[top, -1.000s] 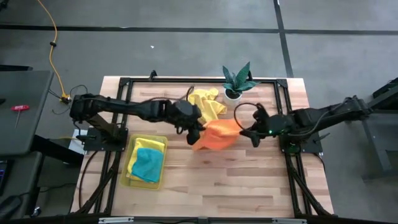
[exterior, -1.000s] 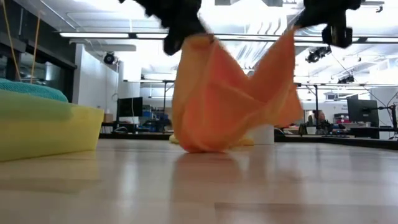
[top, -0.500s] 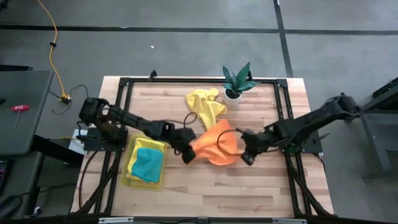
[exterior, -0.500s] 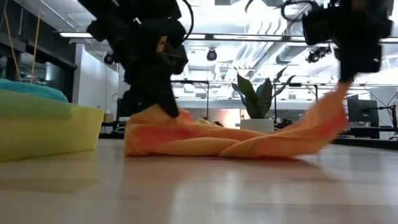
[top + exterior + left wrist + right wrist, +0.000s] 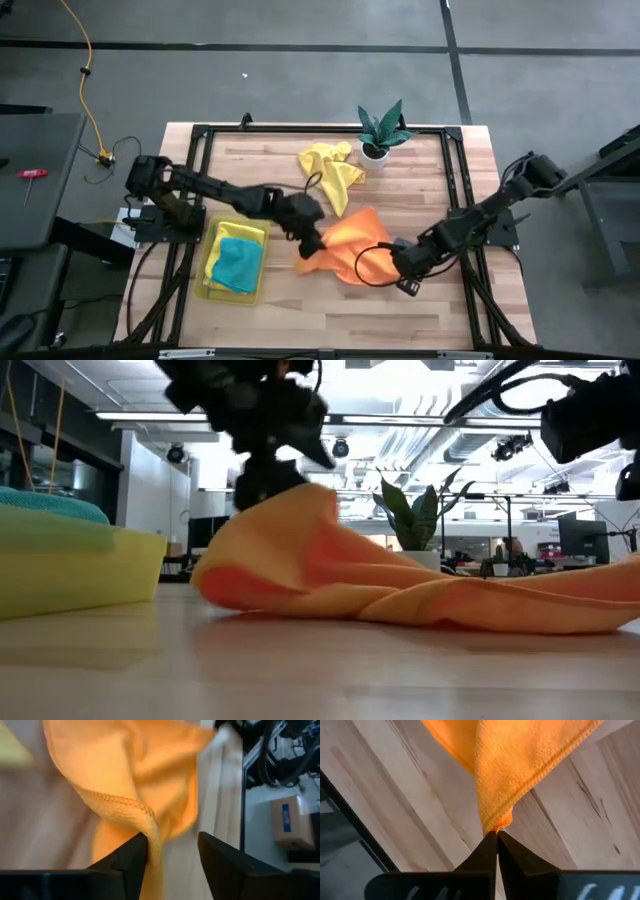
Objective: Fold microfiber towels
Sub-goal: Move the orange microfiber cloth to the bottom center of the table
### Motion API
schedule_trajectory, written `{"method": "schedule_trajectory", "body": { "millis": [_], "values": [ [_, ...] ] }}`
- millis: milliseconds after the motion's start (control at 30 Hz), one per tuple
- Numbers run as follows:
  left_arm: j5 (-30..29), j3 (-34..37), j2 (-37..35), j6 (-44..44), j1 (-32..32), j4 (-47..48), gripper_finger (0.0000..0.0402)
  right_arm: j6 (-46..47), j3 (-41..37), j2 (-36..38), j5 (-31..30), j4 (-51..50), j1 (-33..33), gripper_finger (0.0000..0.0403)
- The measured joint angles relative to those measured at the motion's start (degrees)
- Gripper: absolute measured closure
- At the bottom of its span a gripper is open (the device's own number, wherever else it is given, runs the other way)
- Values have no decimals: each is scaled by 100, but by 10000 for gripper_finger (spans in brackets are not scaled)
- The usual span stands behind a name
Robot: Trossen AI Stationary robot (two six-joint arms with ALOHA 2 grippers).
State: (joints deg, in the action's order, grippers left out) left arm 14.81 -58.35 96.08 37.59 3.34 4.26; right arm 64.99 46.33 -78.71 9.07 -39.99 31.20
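The orange towel [image 5: 350, 245] lies bunched on the table's middle, its left part humped up [image 5: 290, 530] and its right part low on the wood. My left gripper [image 5: 312, 243] stands at the towel's left end, open, with the towel's hem between its fingers [image 5: 172, 855]. At the towel's near right corner my right gripper [image 5: 400, 272] is shut on the cloth. A yellow towel [image 5: 330, 165] lies crumpled at the far middle. A teal towel [image 5: 238, 265] rests on another yellow one in the tray [image 5: 212, 240]. My left gripper's fingers are apart, and the towel's stitched hem [image 5: 150, 827] hangs against the inner side of one finger [image 5: 131, 855], not pinched. The fingers slant down from the table's left. My right gripper pinches a corner of the orange towel [image 5: 496, 822] between its two fingertips, coming steeply from above. The hem runs out from the tips, and the rest of the cloth lies on the wood.
A small potted plant [image 5: 380, 130] stands at the far edge beside the yellow towel. The translucent yellow tray sits at the near left. Bare wood [image 5: 330, 310] lies in front of the orange towel. The black frame rails [image 5: 460, 190] run along the table's sides.
Both grippers have come down and toward the table's near edge, the right one farther and tipping more steeply down. The orange towel, which hung between them above the table, now lies on the wood, drawn out toward the near right, with its left part still humped.
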Motion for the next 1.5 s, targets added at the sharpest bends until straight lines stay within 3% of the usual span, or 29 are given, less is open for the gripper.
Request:
{"method": "schedule_trajectory", "body": {
  "millis": [233, 533, 800, 1100, 1233, 1400, 1500],
  "values": [
    [-10, -1045, 296, -967, 570, 530, 202, 86, 0, 35, -279, 241, 4, 403],
    [-200, -2401, 1137, -2126, 912, 1102, 197, -360, 0, 35, -472, 525, 7, 403],
    [115, -3747, 2490, -2173, 1011, 1306, 197, -2138, 0, 26, -542, 1437, 153, 403],
    [-135, -4587, 3631, -1806, 841, 1218, 197, -2107, 0, 24, -748, 1451, 157, 403],
    [-660, -4910, 4112, -1719, 636, 1226, 197, -2109, 0, 24, -758, 1452, 157, 403],
    [-1925, -5224, 4470, -1815, 473, 1175, 197, -2099, 0, 24, -758, 1455, 157, 403],
    [-2330, -5245, 4581, -2003, 433, 1147, 197, -2104, 0, 24, -758, 1458, 157, 403]
  ]
}}
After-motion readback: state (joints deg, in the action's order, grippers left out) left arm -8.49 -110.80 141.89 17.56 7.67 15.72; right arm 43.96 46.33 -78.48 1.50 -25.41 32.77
